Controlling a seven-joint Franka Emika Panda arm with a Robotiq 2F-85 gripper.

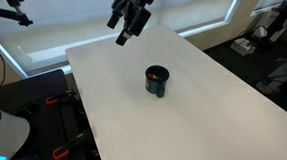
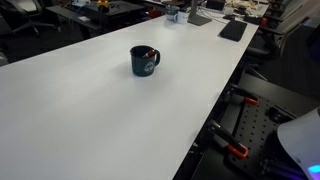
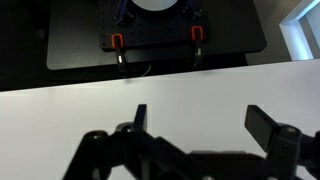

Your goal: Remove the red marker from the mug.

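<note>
The mug (image 1: 156, 81) is small and dark teal-black and stands upright near the middle of the white table (image 1: 212, 114). It also shows in an exterior view (image 2: 144, 61), where the tip of the red marker (image 2: 150, 52) peeks over its rim. My gripper (image 1: 127, 31) hangs in the air above the table's far corner, well away from the mug. In the wrist view the gripper (image 3: 203, 120) is open and empty, with bare white table between its fingers. The mug is out of the wrist view.
The white table's edge (image 3: 150, 80) runs across the wrist view, with a black base with red clamps (image 3: 155, 40) beyond it. A black flat item (image 2: 233, 30) and desk clutter lie at the table's far end. Office chairs and equipment stand around the table.
</note>
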